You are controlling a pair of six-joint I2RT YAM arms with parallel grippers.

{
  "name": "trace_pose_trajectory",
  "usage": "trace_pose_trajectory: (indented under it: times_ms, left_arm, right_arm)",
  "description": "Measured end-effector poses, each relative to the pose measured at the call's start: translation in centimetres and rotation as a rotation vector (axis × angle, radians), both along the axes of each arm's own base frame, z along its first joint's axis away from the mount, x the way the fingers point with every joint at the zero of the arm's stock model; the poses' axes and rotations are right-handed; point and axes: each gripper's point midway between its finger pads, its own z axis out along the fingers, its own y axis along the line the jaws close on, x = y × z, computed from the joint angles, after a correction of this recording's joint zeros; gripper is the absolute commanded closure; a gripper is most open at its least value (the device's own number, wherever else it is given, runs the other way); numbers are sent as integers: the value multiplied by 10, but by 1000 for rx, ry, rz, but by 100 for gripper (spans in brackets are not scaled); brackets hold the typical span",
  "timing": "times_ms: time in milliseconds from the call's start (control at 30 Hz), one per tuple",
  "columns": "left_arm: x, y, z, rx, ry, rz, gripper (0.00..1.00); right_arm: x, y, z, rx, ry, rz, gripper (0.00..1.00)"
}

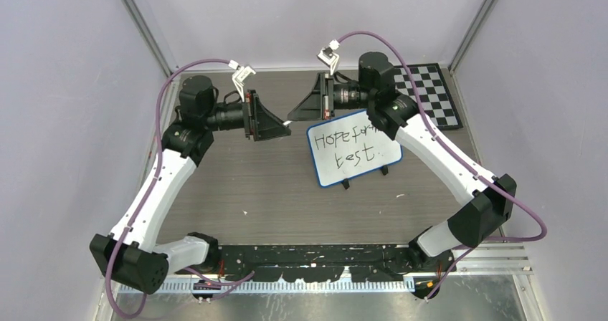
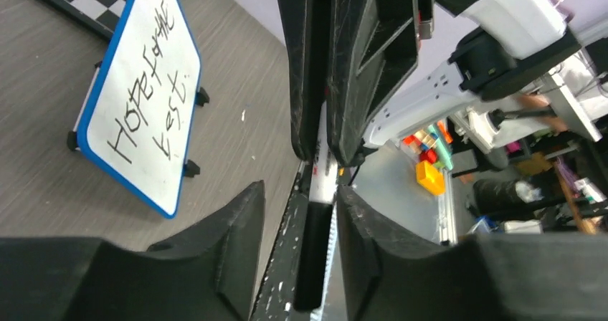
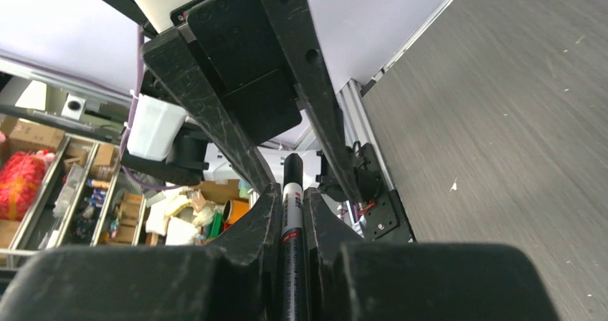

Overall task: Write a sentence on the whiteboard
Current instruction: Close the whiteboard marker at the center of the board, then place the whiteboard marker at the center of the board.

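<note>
just right of the middle of the worktop (image 1: 272, 192), the whiteboard (image 1: 353, 152) lay on its small black feet near a checkered board (image 1: 430, 95). its blue-rimmed face carried the handwritten words "hope for the best." with a full stop after the last word. just off the board's upper left corner, the two arms were tip to tip over a marker (image 3: 292, 210), held clear of the worktop. the right tool (image 3: 290, 192) was clamped tight on the marker's barrel. the left tool (image 2: 300, 199) stood partly open around the marker's black end, and a gap showed between one finger and the pen, so it did not look to be gripping. whether the cap was on could not be told. judging by the complete line and its closing stop, the writing itself appeared done, and neither tool touched the board. what seemed left was to deal with the marker, perhaps capping it or passing it across, and to set it down.
</note>
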Motion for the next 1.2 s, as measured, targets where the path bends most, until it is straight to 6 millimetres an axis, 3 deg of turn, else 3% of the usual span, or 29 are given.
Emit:
trace_pose_trajectory:
  times_ms: [100, 200, 367, 667, 833, 1033, 1200]
  left_arm:
    - [-4, 0, -3, 47, -37, 1, 41]
    - [-4, 6, -4, 95, -79, 16, 37]
    - [-4, 20, 9, 171, -172, 32, 35]
    - [-5, 30, 20, 279, -332, -34, 33]
    - [-7, 18, 15, 316, -340, -113, 33]
    - [-25, -10, -11, 381, -308, -243, 33]
    - [-31, -22, -24, 416, -298, -278, 42]
  right_arm:
    - [-6, 4, 0, -1, -1, 19, 100]
    - [0, -3, -1, -6, -5, -1, 100]
    - [8, -18, -7, -34, -10, -41, 100]
    - [-9, -28, -16, -84, -42, -19, 100]
    - [-12, -29, -31, -116, -18, -7, 100]
    - [-18, -27, -39, -134, -5, 9, 100]
    - [-24, -23, -40, -140, -19, 33, 100]
